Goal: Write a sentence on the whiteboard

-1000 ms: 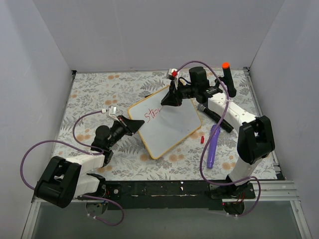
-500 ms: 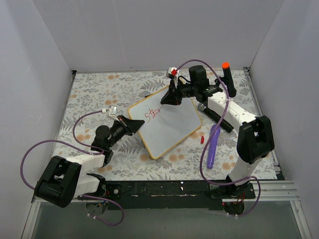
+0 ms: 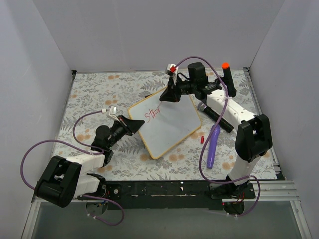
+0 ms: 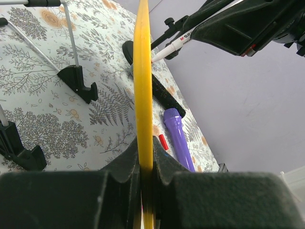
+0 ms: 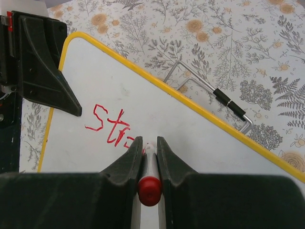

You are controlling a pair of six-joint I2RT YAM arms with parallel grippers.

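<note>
2 robot arms writing in red on a whiteboard (image 3: 169, 127) at the centre of a floral desk (image 3: 89, 94).
Overhead, the board sits angled between the arms. The left wrist view shows the left end effector (image 4: 145, 160) clamped tight on the board's yellow edge. The right wrist view shows the right end effector (image 5: 148, 140) closed around a red-ended marker (image 5: 149, 188), tip down at the unfinished sentence (image 5: 108, 126), which reads roughly "Str". Since 1 second ago, the right end effector has shifted slightly upward in the overhead view; the board has not moved.
</note>
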